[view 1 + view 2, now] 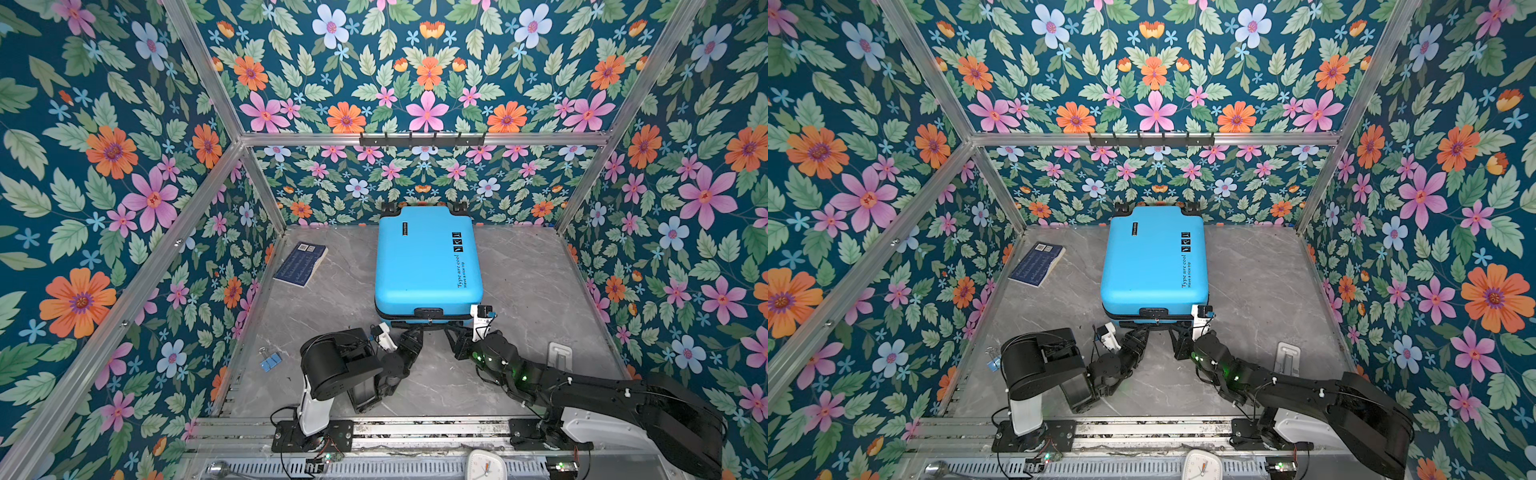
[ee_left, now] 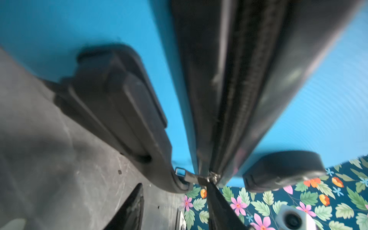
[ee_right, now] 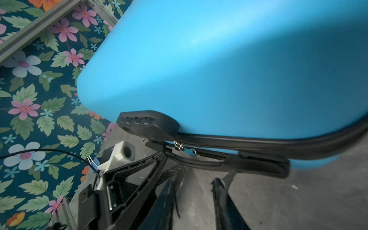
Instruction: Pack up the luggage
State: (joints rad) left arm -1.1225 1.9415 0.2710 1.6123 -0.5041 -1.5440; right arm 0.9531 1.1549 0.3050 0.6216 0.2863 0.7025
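Luggage (image 1: 428, 266) flat, shut; left claw (image 1: 417, 331), right claw (image 1: 455, 332) at near edge, both parted.

The luggage (image 1: 424, 257) has a smooth, faintly glossy blue plastic shell, a matt black woven zip band (image 3: 258, 143) with a shiny metal pull (image 3: 190, 151), on a scuffed grey marble-look table (image 1: 519, 282).

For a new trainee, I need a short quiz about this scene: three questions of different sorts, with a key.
1. True or false: the luggage lies flat with its lid shut.
2. The book lies: A) on the luggage; B) on the table, left of the luggage; C) right of the luggage.
3. Fill in, near or far: the left gripper and the right gripper are at the luggage's ___ side, by its handle.
Key: 1 true; 2 B; 3 near.
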